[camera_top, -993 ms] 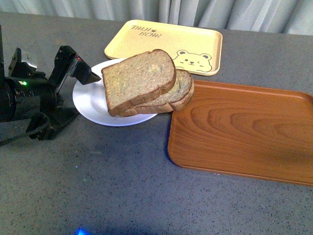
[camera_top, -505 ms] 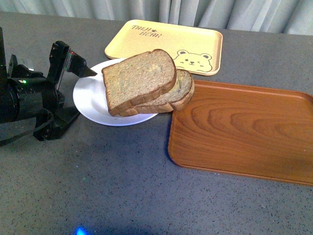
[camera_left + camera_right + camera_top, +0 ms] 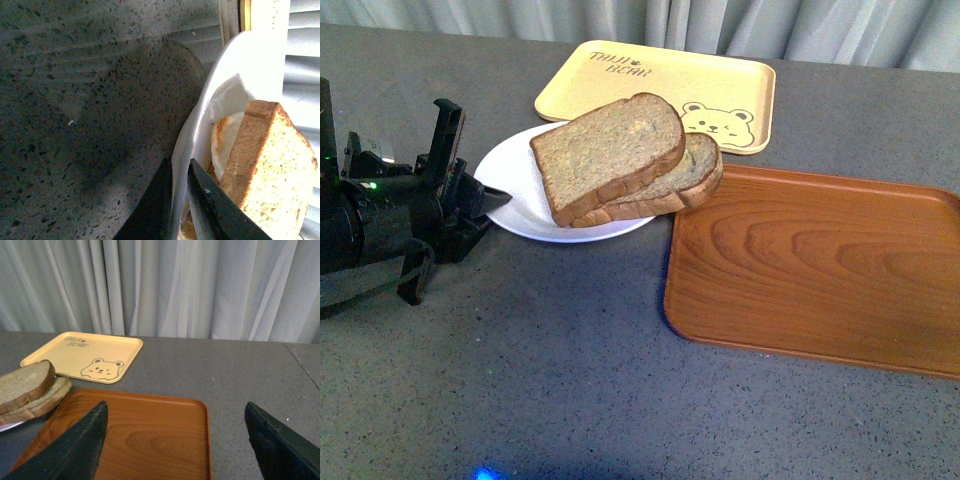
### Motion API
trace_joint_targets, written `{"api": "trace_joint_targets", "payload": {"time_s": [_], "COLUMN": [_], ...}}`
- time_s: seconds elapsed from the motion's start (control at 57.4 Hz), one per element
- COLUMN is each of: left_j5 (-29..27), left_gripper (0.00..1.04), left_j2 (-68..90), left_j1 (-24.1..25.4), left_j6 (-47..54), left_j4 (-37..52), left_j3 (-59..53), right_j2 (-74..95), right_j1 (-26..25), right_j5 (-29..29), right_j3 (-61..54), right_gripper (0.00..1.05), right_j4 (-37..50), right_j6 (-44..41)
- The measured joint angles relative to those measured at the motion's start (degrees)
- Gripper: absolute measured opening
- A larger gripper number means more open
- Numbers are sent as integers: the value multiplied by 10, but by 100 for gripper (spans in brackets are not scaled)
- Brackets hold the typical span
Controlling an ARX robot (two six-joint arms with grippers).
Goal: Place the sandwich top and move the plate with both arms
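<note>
The sandwich top (image 3: 608, 158) is stacked on the plate (image 3: 515, 190). The plate's rim is pinched by the left gripper (image 3: 178, 162). The right gripper (image 3: 175, 440), spread wide, is held well apart from the plate. The opposite rim should be gripped too, and the plate kept level.

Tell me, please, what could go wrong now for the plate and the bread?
1. The left tool pinches only the rim of the plate; it may slip out.
2. The sandwich top and lower slice overhang the far side, so a tilt may slide them off.
3. The right tool hangs open near the wooden tray, giving no support.
</note>
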Motion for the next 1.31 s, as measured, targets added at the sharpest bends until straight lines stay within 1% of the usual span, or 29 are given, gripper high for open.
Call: {"api": "trace_joint_targets", "payload": {"time_s": [0.017, 0.087, 0.227, 0.383, 0.505, 0.645, 0.767, 1.046, 1.307], "left_j5": [0, 0, 0, -3, -2, 0, 11, 23, 34], "left_gripper": [2, 2, 2, 2, 2, 2, 2, 2, 2], "left_j2": [-1, -5, -39, -76, -82, -78, -47, 95, 202], "left_j1": [0, 0, 0, -5, -14, -26, -35, -54, -68], "left_j6": [-3, -10, -17, -17, -20, -23, -25, -16, -12], "left_j4": [3, 9, 9, -28, -56, -87, -119, -223, -288], "left_j3": [-2, -10, -34, -28, 12, 80, 163, 390, 558], "right_j2": [0, 0, 0, 0, 0, 0, 0, 0, 0], "right_j1": [0, 0, 0, 0, 0, 0, 0, 0, 0], "right_j5": [0, 0, 0, 0, 0, 0, 0, 0, 0], "right_j3": [0, 0, 0, 0, 0, 0, 0, 0, 0], "right_gripper": [97, 95, 96, 96, 96, 96, 96, 96, 96], "right_j4": [0, 0, 0, 0, 0, 0, 0, 0, 0], "right_j6": [0, 0, 0, 0, 0, 0, 0, 0, 0]}}
